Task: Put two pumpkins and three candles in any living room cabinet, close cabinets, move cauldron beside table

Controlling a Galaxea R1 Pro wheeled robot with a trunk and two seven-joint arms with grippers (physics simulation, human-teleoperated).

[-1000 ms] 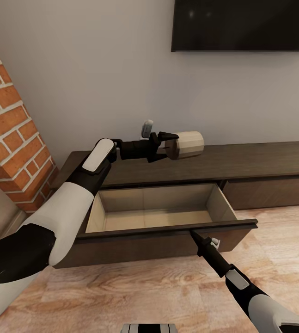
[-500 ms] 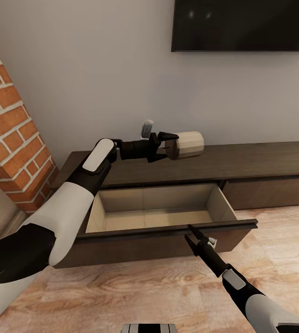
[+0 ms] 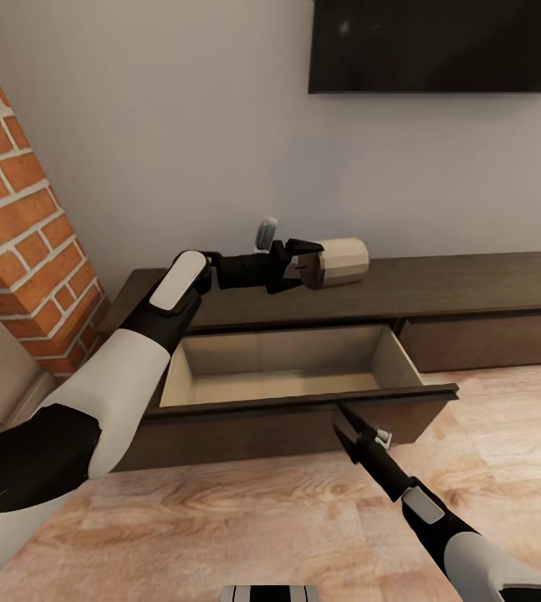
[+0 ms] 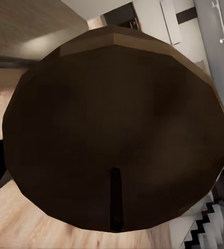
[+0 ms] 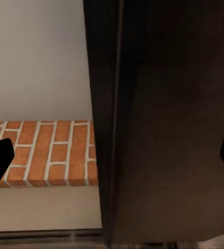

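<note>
A long, low dark-brown cabinet (image 3: 471, 288) stands on a pale wood-grain floor (image 3: 220, 527) against a grey wall, its flat top bare. One drawer (image 3: 278, 389) is pulled out over the floor, its light interior open to view.

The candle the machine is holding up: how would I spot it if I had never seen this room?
Find the long, low dark-brown cabinet against the grey wall, under the black screen. One drawer stands pulled out near the brick column, and above it the left gripper holds the candle sideways. It is a stubby tan cylinder, the one pale thing against the dark wood.
</note>
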